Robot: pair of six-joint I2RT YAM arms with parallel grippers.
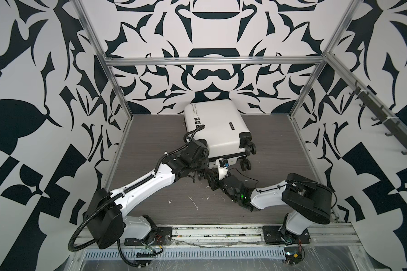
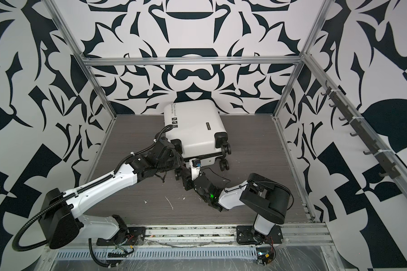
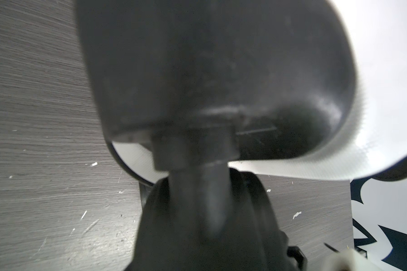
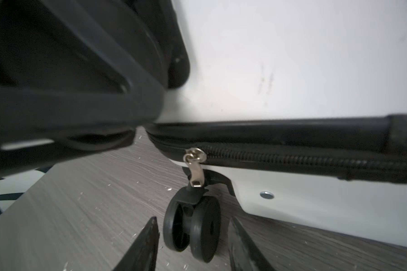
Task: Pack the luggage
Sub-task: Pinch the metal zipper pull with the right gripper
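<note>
White luggage, left gripper fingers hidden, grip unclear, right gripper fingers spread astride a wheel

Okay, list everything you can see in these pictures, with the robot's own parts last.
suitcase: one, white with black corners, lying closed at the table's far middle
wheels: black, at the suitcase's near end; two clear in both top views
zipper pull: one, silver, on the suitcase's side seam
table: one, grey wood grain, flecked with white
hook rail: one, dark, on the right wall
left gripper: one, black, at the suitcase's near-left corner; opening hidden
right gripper: one, black, open, a wheel between the jaws
</note>
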